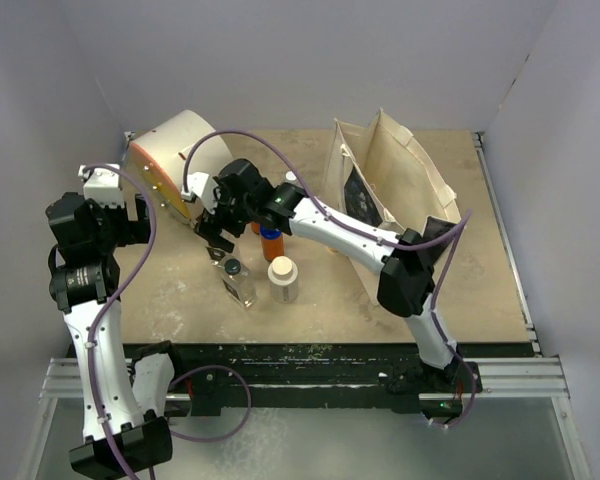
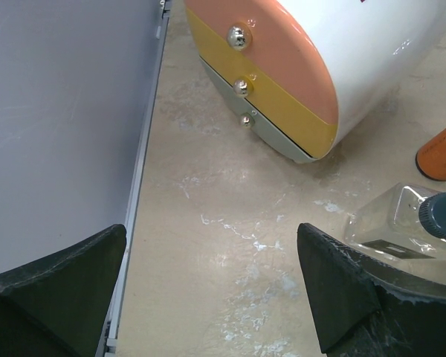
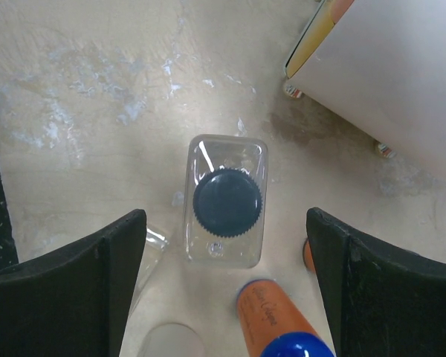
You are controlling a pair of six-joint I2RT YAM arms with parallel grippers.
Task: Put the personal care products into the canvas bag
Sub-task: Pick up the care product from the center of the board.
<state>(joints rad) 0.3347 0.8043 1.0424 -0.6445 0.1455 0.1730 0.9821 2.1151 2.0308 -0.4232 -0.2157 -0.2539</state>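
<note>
1. Right gripper (image 3: 227,217): the jaws are spread wide and hold nothing. Its two black fingers (image 3: 74,282) frame the lower corners of the wrist view.
2. Clear squarish bottle with a black ribbed cap (image 3: 227,201): it stands upright on the beige tabletop (image 1: 480,270) and is seen cap-on from above. It appears centred in the gap between the right gripper's fingers and touches neither, with bare table showing on both sides. The fingertips have not reached the level of the cap.
3. Neighbours in the same view: an orange bottle with a blue cap (image 3: 271,316) stands just beside the clear bottle. The pale round top of a cream-white bottle (image 3: 171,338) shows at the lower edge. A second clear bottle (image 3: 154,244) is partly hidden behind one finger.
4. Beige canvas bag (image 1: 395,185): it stands open-topped at the far right of the table, a dark printed panel on its side, well apart from the right gripper. The right arm's forearm crosses in front of it.
5. Left gripper (image 2: 212,230): the jaws are wide with only bare table between them. It faces the large cream drum (image 2: 372,44), whose face is banded orange, yellow and grey. A clear dark-capped bottle (image 2: 398,223) lies just beyond one finger.
</note>
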